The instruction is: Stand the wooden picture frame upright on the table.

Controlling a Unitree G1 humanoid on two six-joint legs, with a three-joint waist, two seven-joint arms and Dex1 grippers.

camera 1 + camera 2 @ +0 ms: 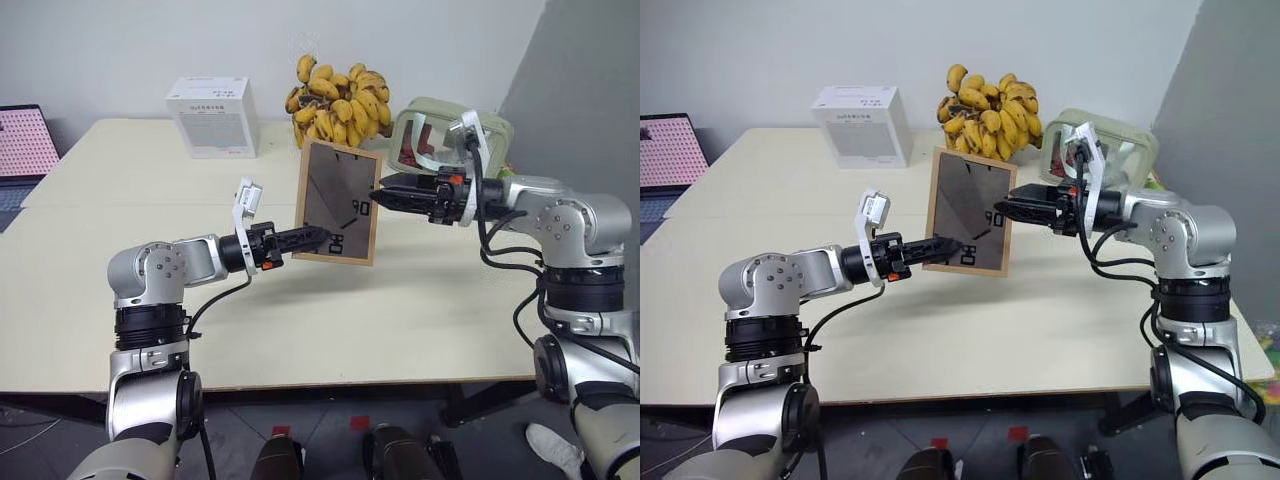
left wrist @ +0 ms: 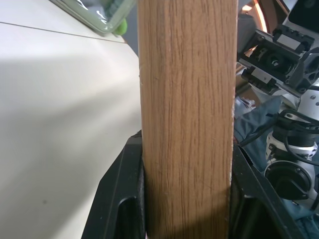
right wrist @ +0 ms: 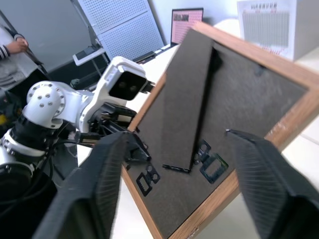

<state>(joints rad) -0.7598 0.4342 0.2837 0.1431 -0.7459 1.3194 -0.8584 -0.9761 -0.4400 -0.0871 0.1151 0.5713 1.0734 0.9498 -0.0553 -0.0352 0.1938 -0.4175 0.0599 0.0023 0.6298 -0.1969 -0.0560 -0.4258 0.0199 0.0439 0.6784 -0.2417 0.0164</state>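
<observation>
The wooden picture frame hangs in the air above the table, nearly upright and slightly tilted, its dark grey back panel toward me. My left gripper is shut on its lower left edge; the left wrist view has the wood edge clamped between the black fingers. My right gripper points level at the frame's right edge and is open. In the right wrist view its fingers spread wide in front of the back panel, where the stand strip lies.
At the back of the table stand a white box, a bunch of bananas and a green-rimmed clear container. A laptop sits off the far left. A person's arm is in the room beyond.
</observation>
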